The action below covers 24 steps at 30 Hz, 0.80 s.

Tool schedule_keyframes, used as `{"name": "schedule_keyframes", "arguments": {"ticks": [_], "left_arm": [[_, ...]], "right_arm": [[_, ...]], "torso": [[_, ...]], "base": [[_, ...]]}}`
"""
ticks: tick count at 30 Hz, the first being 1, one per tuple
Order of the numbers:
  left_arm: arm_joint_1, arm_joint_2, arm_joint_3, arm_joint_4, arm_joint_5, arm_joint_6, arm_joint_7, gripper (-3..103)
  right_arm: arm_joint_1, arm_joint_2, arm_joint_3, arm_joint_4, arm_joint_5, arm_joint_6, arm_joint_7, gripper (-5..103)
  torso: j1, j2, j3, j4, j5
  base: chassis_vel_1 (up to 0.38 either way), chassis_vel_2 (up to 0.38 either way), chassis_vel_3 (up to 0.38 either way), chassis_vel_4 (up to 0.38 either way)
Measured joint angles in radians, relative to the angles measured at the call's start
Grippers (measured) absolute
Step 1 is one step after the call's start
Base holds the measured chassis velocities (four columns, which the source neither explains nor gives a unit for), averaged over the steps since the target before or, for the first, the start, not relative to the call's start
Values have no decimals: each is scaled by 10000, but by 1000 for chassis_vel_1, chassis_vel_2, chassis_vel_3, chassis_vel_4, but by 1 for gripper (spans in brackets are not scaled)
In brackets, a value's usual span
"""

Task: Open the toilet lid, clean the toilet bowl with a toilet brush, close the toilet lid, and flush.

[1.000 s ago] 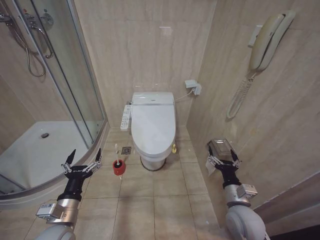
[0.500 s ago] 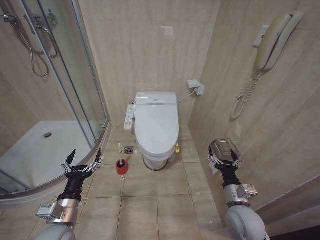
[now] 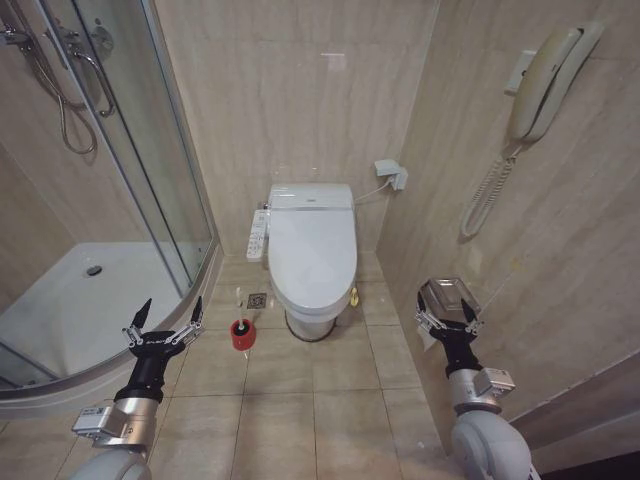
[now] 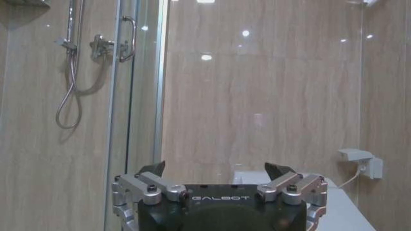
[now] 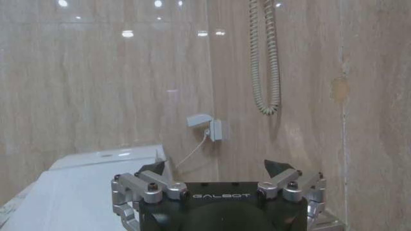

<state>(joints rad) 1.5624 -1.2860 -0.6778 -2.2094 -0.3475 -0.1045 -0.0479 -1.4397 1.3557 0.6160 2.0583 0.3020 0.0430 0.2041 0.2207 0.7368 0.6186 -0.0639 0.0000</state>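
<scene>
Nothing has shifted since half a second ago: both spread end effectors, left and right, flank the shut toilet lid ahead, risking a tip of the toilet brush beside the left.

A glass shower enclosure stands at far left, with a white shower tray and a hose hanging on the wall inside. A corded wall phone hangs at right. A small floor drain, possibly metal, sits in the beige tiled floor.
</scene>
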Motion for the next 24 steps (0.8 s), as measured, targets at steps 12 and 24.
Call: {"name": "schedule_keyframes", "arguments": {"ticks": [12,24], "left_arm": [[1,0,0,0,0,0,0,100],[0,0,0,0,0,0,0,100]], "right_arm": [[0,0,0,0,0,0,-1,100],[0,0,0,0,0,0,0,100]], "torso": [[-1,0,0,0,0],[0,0,0,0,0]], "base": [[0,0,0,0],[0,0,0,0]]}}
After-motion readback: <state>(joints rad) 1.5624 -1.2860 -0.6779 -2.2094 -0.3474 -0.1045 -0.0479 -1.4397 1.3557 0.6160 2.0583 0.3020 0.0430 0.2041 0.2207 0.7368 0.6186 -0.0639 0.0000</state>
